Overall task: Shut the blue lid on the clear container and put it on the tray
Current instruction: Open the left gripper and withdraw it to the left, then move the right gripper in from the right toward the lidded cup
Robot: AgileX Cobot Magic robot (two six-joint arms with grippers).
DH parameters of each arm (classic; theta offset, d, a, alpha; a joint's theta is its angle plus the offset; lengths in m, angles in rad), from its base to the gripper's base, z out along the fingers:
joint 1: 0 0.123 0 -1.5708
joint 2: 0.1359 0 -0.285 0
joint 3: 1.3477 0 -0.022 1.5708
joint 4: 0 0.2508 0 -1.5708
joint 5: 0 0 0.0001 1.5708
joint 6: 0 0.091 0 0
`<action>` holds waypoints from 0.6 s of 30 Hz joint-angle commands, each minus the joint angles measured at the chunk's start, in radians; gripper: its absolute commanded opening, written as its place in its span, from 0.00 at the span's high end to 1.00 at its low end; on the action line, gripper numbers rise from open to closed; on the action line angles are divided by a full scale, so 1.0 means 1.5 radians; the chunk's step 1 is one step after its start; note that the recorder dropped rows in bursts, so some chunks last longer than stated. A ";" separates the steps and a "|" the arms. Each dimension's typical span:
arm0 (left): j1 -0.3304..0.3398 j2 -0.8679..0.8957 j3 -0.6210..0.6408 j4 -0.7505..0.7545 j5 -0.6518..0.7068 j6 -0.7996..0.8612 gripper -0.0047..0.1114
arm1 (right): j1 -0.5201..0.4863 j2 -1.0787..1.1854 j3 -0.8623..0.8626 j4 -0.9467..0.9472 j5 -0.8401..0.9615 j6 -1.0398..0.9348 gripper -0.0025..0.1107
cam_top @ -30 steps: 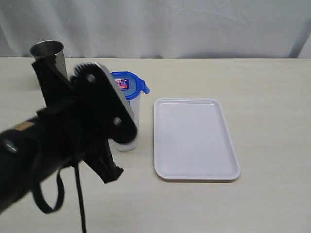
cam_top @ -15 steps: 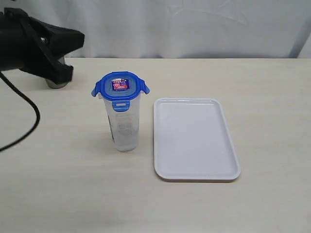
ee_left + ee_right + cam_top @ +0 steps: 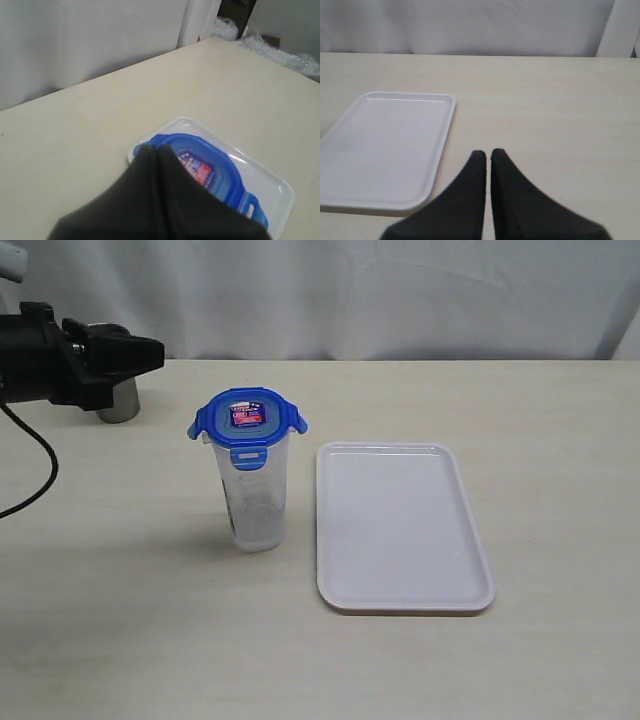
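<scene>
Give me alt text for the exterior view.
The clear container, the blue lid on top, stands upright on the table left of the tray, not on it. The left arm sits at far left, partly hiding a steel cup.

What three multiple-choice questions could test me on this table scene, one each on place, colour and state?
1. Where does the tall clear plastic container stand? A on the flat white rectangular tray; B on the beige table beside it; C on the floor.
2. What colour is the snap-lock plastic lid? A red; B blue; C green.
3. The lid is: A on the container; B lying on the tray; C lying on the table.
Answers: B, it stands off the tray; B, plainly blue; A, it caps the container.
</scene>
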 commanded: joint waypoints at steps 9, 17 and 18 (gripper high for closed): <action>0.000 0.062 -0.048 -0.012 -0.037 0.046 0.96 | 0.001 -0.003 0.002 0.028 -0.184 -0.007 0.94; -0.051 0.116 -0.087 -0.012 -0.100 0.063 0.96 | 0.001 -0.003 0.002 0.165 -0.342 0.102 0.94; -0.051 0.116 -0.089 -0.012 -0.102 0.066 0.96 | 0.001 0.002 0.002 0.165 -0.349 0.119 0.94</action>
